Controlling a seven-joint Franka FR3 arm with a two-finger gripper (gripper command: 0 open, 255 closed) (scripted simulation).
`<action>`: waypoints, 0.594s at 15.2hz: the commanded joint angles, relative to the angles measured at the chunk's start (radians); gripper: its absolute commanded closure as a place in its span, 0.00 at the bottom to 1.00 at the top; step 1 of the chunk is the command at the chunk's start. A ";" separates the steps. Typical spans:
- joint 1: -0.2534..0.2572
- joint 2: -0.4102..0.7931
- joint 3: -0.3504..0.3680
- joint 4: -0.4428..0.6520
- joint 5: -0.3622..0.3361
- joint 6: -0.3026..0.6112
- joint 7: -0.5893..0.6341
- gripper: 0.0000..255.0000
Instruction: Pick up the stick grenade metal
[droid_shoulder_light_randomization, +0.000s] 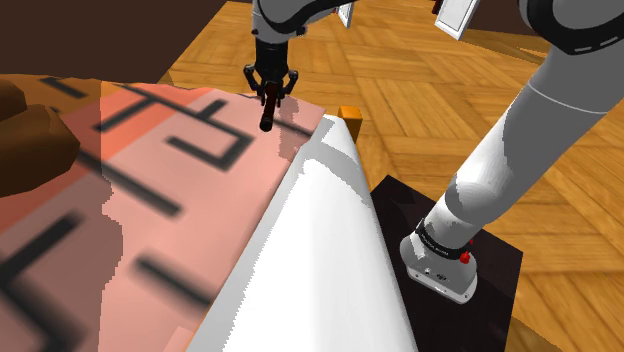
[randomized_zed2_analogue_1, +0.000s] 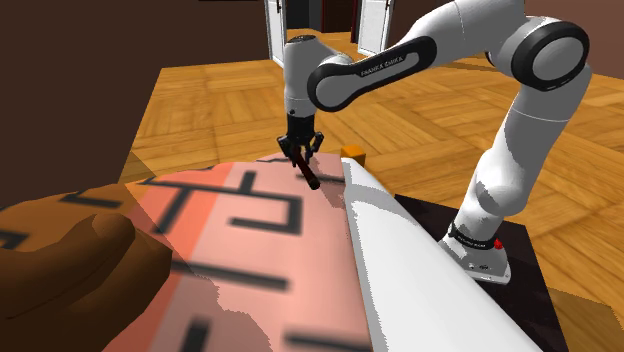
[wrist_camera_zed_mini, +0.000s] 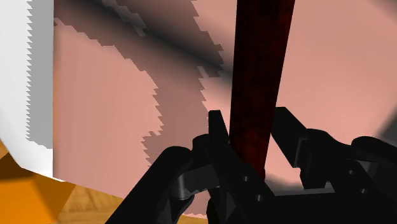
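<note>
The end effector (droid_shoulder_light_randomization: 271, 93) is gripping the dark red stick grenade (droid_shoulder_light_randomization: 266, 115) by one end, its long axis lying crosswise to the fingers, over the pink bed's (droid_shoulder_light_randomization: 150, 175) far corner.

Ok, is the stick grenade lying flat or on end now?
Nearer to flat, slightly tilted: the stick grenade sticks out sideways from the gripper, clasped between its fingers.

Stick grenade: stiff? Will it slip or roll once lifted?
Likely stiff: the dark red stick grenade runs out sideways from the claw. Clasped near one end, so it may pivot. Round shaft, probably rolls if dropped.
</note>
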 joint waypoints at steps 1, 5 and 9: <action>0.000 -0.006 0.000 0.021 0.002 -0.026 -0.001 1.00; 0.000 -0.015 -0.001 0.065 0.005 -0.079 -0.004 1.00; -0.001 -0.020 -0.001 0.113 0.007 -0.132 -0.006 1.00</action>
